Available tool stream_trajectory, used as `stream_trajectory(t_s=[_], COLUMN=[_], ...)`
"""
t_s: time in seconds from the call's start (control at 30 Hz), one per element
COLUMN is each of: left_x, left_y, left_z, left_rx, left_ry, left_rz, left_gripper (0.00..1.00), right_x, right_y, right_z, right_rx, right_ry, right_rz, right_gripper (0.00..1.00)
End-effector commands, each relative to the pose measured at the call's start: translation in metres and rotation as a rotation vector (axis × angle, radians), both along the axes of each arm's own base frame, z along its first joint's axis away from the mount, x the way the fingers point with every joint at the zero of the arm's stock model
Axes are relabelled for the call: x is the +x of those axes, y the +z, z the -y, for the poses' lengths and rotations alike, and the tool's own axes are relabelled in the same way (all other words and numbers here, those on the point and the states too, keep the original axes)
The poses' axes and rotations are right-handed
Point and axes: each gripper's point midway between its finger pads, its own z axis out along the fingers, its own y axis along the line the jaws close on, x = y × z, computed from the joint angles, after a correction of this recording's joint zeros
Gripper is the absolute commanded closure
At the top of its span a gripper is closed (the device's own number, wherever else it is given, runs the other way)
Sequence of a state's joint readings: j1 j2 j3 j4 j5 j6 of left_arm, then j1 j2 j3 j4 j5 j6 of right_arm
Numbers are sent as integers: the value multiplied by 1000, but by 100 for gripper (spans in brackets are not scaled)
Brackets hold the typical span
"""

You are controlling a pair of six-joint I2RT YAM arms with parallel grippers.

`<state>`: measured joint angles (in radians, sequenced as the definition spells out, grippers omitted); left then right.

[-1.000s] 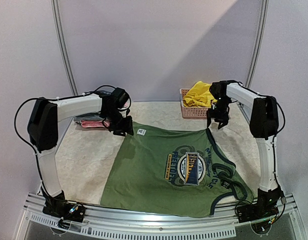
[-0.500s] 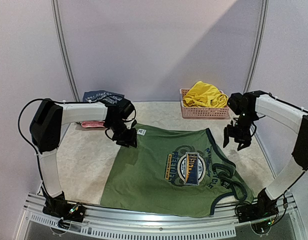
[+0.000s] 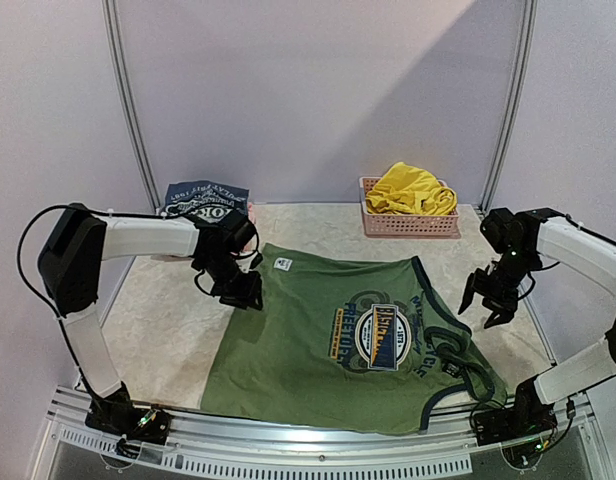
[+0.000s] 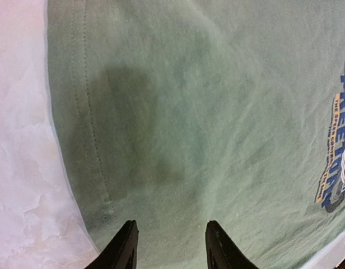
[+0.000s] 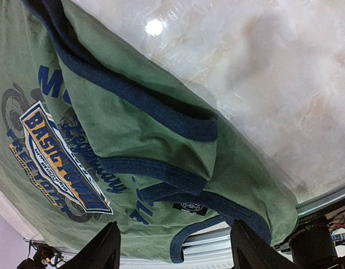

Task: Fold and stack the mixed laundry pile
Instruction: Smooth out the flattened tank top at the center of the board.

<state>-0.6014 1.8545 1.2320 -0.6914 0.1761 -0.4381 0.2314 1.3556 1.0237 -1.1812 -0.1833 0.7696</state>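
The olive-green shirt (image 3: 318,340) is seen as matt, softly creased cloth edged with a thicker ribbed dark trim (image 5: 133,95), the table top (image 3: 168,310) as smooth, glossy and marble-patterned, the far-right pink basket (image 3: 408,225) as lattice plastic, and the yellow shorts (image 3: 413,188) as soft matt fabric.

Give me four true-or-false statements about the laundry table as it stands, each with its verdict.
1. The green shirt lies spread on the table, logo up. True.
2. The yellow shorts lie on top of the shirt. False: they sit in the pink basket at the back.
3. The right gripper is shut on the shirt. False: it is open and holds nothing.
4. The left gripper is above the shirt near its hem, jaws apart. True.
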Motion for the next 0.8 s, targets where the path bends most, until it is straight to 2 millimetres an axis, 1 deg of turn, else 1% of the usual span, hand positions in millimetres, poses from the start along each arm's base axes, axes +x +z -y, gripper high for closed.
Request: stream_trajectory(t_s=[0.0,0.03,0.23,0.4,0.43,0.57,0.77], left_x=[-5,-6,-15,-19,-21,-21,-22], left_y=[10,10,12,14,14,17,20], left_z=[-2,-4,-11,-15,-16,-15,-16], left_rx=[-21,-19,-27,-29,-27,-35,-34], left_ry=[3,7,41,55,59,67,72], left_rz=[36,38,41,46,46,50,58], left_gripper=[59,59,59,59,59,59,59], right_x=[2,0,-5,-8,-6,1,-1], right_y=[-5,-8,-14,-20,-23,-35,-55], right_z=[3,4,12,16,16,10,5], right_rx=[67,76,113,108,114,169,199], right_ry=[-63,-73,-126,-136,-141,-163,-184], right_rz=[23,19,35,31,51,68,43], right_gripper=[33,34,38,42,45,48,58])
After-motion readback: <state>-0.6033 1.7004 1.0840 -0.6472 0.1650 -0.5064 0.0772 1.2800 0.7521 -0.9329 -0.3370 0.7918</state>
